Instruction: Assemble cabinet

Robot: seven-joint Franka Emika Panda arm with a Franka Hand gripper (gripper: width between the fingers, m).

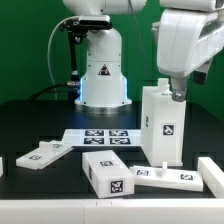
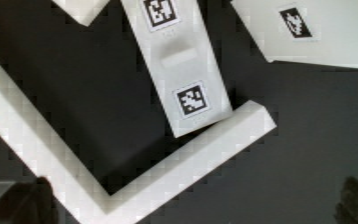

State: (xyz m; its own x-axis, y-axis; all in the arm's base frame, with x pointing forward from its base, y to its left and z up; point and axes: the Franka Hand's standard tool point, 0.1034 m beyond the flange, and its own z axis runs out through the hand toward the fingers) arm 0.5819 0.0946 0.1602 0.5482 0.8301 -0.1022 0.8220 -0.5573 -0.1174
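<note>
You are looking at the cabinet as loose white parts, lying apart from one another on the black table (image 1: pixel 25 135). At the exterior view's far left a small white piece (image 1: pixel 3 165) is poking in at the edge. Just beside it a short flat panel (image 1: pixel 42 155) is lying flat.

Toward the middle, the marker board (image 1: pixel 100 137) is lying in front of the robot base (image 1: pixel 105 75). Nearer the camera, a tagged block (image 1: pixel 108 172) is sitting with one tag facing forward.

Right of that, the tall box piece (image 1: pixel 162 125) is standing upright, showing a tag on its front face. A long flat panel (image 1: pixel 165 177) is lying at its foot, and an end piece (image 1: pixel 212 175) is resting at the exterior view's far right.

The gripper (image 1: pixel 178 93) is hanging close by the upper corner of the tall box piece. From here you cannot tell whether it is touching. Its jaws are standing spread wide and are gripping nothing.

In the wrist view you are seeing a tagged strip (image 2: pixel 172 60) lying beside a white angled frame (image 2: pixel 185 160), with another tagged panel (image 2: pixel 309 35) apart from both. The picture is not showing clearly which parts these are.
</note>
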